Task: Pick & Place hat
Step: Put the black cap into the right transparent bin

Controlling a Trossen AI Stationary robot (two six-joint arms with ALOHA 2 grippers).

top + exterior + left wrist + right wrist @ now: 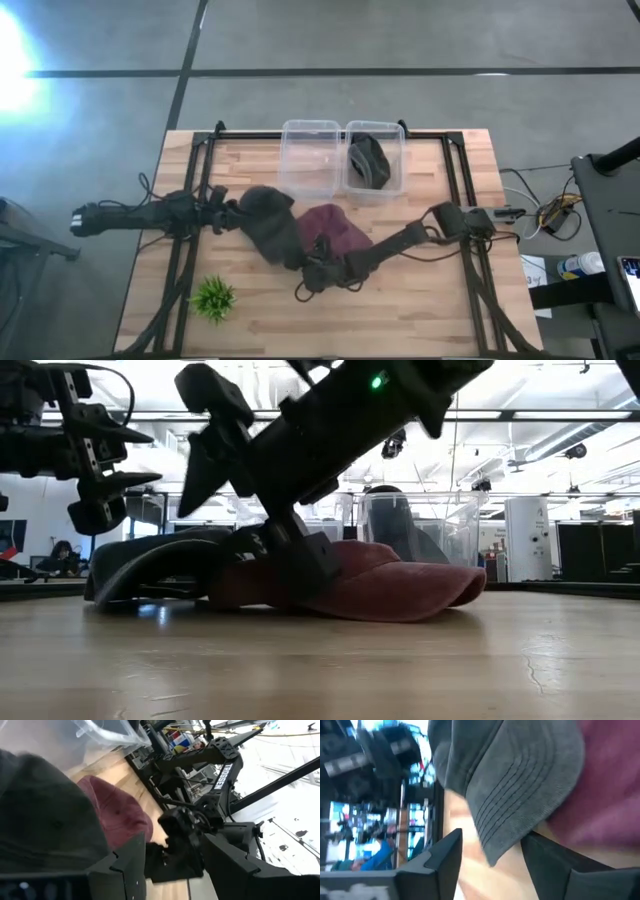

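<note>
A maroon cap [338, 230] lies on the wooden table, and its crown also shows in the low view [400, 585]. A dark grey cap [270, 222] lies to its left, overlapping it. My right gripper [318, 264] is low at the near edge of the two caps, fingers open. In the right wrist view the grey cap's brim [515, 795] lies between its fingers, with the maroon cap [615, 780] beside one finger. My left gripper [226, 212] is open, raised above the table [118, 458] at the grey cap's left edge, touching nothing. My right gripper stands open with one finger [560, 862] by the maroon cap's edge [600, 840] and the tip of the grey brim [492, 857] in the gap. I cannot tell whether the fingers touch either cap. Both caps lie flat on the table.
Two clear plastic bins stand at the far edge: the left one [308, 130] shows nothing in it, and the right one [398, 160] holds a dark cap [368, 160]. A small green plant [212, 298] stands near the front left. Bare wood lies at the front right.
</note>
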